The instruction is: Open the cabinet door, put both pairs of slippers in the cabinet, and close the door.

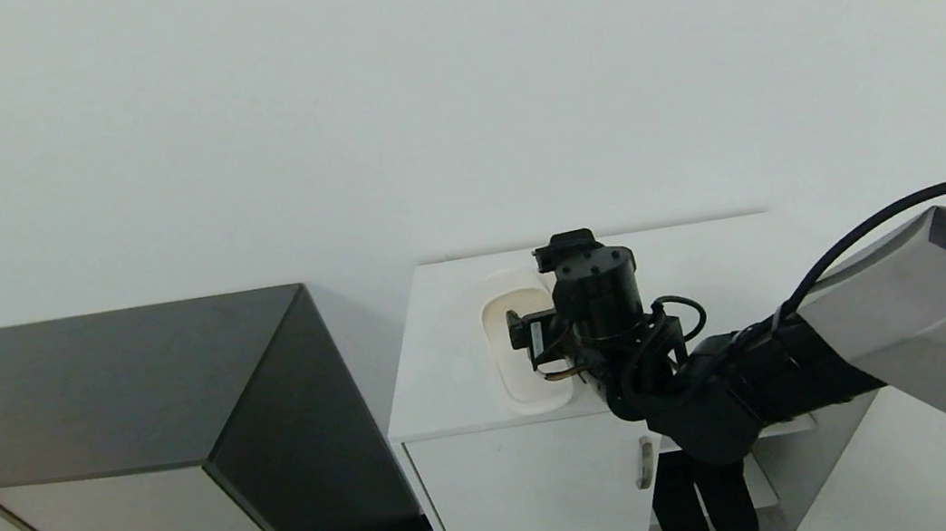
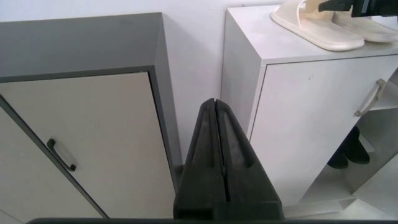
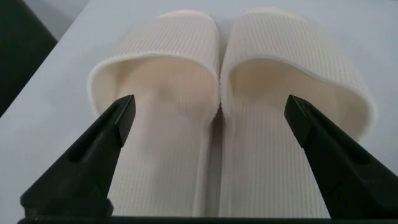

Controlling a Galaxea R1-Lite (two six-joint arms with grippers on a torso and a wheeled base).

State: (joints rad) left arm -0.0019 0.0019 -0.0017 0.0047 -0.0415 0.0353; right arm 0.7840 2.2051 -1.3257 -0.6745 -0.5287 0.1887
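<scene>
right gripper, jaws wide, hovers over cream slippers atop white cabinet.

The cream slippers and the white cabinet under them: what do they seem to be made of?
Cream slippers: probably soft foam or rubber, matte; fine moulded ribs, thick rounded edges. White cabinet: likely laminated board, smooth, matte; flat panels with sharp edges.
</scene>
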